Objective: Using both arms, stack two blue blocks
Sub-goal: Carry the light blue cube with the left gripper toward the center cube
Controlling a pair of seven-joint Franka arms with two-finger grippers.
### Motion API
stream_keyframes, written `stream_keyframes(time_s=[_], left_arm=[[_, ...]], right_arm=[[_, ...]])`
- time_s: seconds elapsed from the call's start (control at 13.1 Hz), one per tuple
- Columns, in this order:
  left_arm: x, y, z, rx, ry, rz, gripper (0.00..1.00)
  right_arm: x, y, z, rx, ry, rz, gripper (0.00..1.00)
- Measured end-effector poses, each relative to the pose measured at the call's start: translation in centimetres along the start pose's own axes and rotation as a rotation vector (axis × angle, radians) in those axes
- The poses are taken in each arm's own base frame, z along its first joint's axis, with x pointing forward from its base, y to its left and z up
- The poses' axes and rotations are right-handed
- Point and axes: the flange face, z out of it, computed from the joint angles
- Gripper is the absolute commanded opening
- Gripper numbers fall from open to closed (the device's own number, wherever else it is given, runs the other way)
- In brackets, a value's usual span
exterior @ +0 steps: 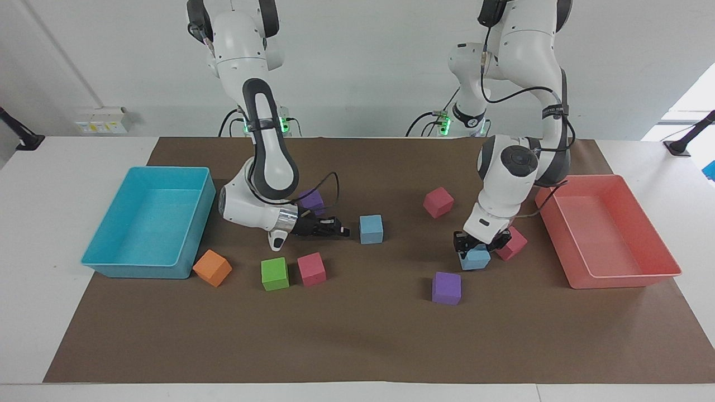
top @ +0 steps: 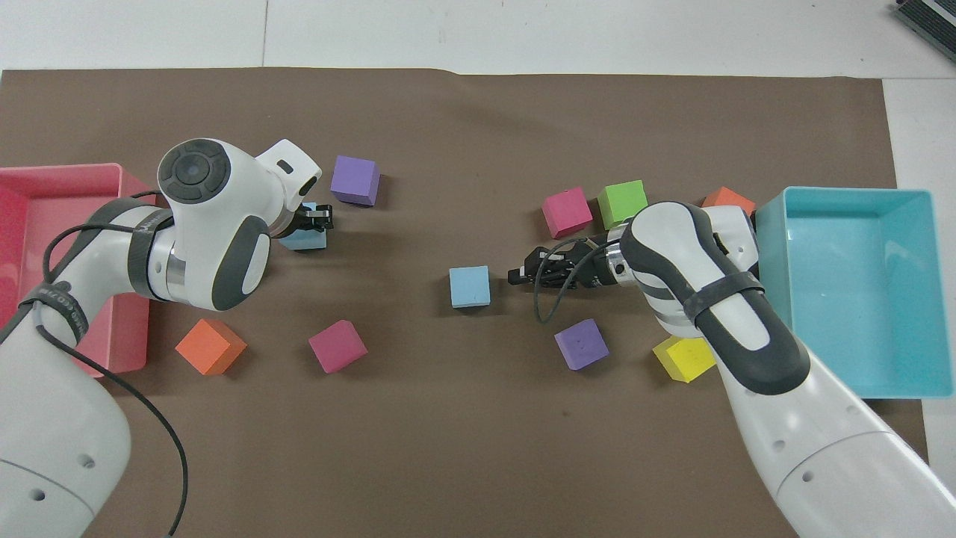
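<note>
One blue block (exterior: 476, 260) (top: 305, 239) is held in my left gripper (exterior: 475, 249) (top: 320, 219), which is shut on it from above and holds it just above the brown mat, beside a purple cube (exterior: 447, 288). The other blue block (exterior: 371, 229) (top: 470, 286) rests on the mat near the table's middle. My right gripper (exterior: 342, 230) (top: 515, 275) lies low and nearly level, with its shut tips pointing at this block, a short gap away.
A turquoise tray (exterior: 134, 269) stands at the right arm's end and a pink tray (exterior: 620, 280) at the left arm's end. Loose cubes lie around: green (exterior: 275, 273), pink (exterior: 311, 268), orange (exterior: 212, 268), purple (exterior: 311, 199), pink (exterior: 438, 201), red-pink (exterior: 514, 244), yellow (top: 682, 357).
</note>
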Motion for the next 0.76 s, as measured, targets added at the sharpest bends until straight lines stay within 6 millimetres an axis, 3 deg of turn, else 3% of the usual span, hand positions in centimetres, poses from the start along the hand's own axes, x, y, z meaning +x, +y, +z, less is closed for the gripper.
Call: stream_keyframes(time_s=[0.23, 0.76], left_arm=[[-1.5, 3.4, -2.9, -0.001, 0.001, -0.003, 0.12], [-6.9, 14.6, -3.3, -0.019, -0.004, 0.065, 0.13]], right_arm=[[0.0, -0.1, 0.0, 0.007, 0.002, 0.003, 0.00], [-0.1, -0.2, 0.2, 0.017, 0.004, 0.008, 0.00]])
